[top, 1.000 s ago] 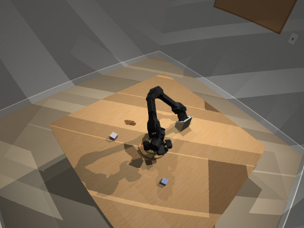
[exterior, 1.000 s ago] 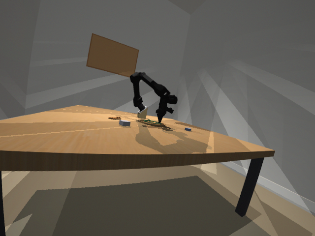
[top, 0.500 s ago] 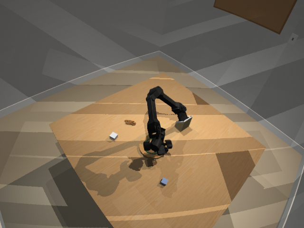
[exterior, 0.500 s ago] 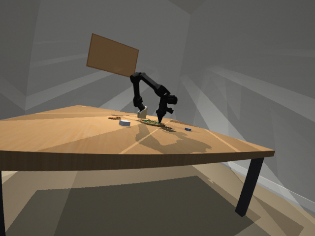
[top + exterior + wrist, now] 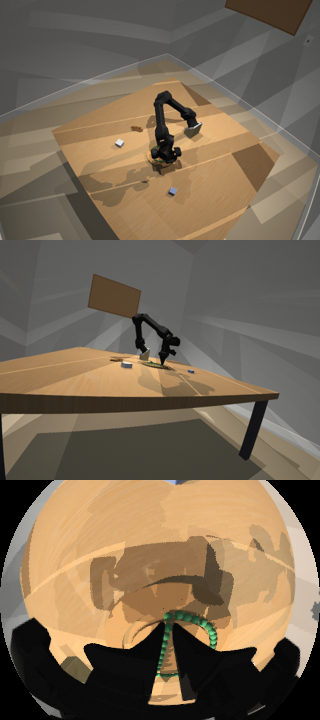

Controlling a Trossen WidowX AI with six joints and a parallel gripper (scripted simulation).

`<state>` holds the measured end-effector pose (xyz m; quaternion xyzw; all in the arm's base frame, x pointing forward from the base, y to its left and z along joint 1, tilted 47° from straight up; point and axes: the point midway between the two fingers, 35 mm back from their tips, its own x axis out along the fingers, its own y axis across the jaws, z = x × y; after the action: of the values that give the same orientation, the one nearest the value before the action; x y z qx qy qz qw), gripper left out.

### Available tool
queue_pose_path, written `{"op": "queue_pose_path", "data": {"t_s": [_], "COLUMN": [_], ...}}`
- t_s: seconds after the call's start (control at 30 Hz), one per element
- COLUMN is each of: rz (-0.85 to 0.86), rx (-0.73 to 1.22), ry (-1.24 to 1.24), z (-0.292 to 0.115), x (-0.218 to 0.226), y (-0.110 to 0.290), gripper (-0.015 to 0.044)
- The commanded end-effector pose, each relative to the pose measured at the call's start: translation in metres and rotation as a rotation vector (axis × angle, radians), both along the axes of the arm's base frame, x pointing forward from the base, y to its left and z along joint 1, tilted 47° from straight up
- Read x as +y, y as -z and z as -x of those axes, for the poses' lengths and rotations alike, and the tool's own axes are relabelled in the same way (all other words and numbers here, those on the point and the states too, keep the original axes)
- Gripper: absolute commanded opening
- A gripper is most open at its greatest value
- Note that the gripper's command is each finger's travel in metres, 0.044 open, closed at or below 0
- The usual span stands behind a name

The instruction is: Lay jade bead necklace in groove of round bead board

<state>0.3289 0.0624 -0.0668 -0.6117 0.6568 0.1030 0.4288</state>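
Observation:
The jade bead necklace [image 5: 157,160] [image 5: 152,363] [image 5: 213,639] lies on the round bead board [image 5: 148,156] [image 5: 155,366] [image 5: 155,596]. In the wrist view its beads curve around the right side, while another stretch runs nearly straight from the fingertips down between the fingers. The board's curved groove at the left in that view shows no beads. My gripper [image 5: 162,364] [image 5: 168,626] points down at the board, its fingertips nearly together on beads at the necklace's upper left bend. The arm hides the fingertips and part of the board in the top view.
A brown bead string [image 5: 136,128] [image 5: 116,359] and a white block [image 5: 119,142] [image 5: 126,365] lie to the left of the board in the top view. A blue block [image 5: 172,191] [image 5: 191,371] [image 5: 176,481] lies below the board in that view. The arm's base stands on a grey wedge [image 5: 193,130] [image 5: 144,355].

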Motion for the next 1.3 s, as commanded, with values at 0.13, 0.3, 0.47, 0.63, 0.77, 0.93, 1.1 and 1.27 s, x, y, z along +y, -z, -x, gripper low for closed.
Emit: {"op": "queue_pose_path", "data": {"t_s": [0.13,0.3,0.47,0.63,0.77,0.93,1.1,1.27], "rz": [-0.001,-0.001,0.0,0.008,0.008,0.007,0.007,0.007], "rx": [-0.001,-0.001,0.0,0.005,0.005,0.005,0.005,0.005], "ry": [0.0,0.0,-0.001,-0.006,-0.006,-0.006,-0.006,-0.006], "z": [0.0,0.0,0.0,0.002,0.002,0.008,0.009,0.009], "x": [0.0,0.0,0.001,0.004,0.004,0.012,0.013,0.011], "y": [0.0,0.0,-0.001,-0.004,-0.004,0.005,0.006,0.007], "gripper": [0.0,0.0,0.0,0.0,0.0,0.0,0.0,0.0]}}
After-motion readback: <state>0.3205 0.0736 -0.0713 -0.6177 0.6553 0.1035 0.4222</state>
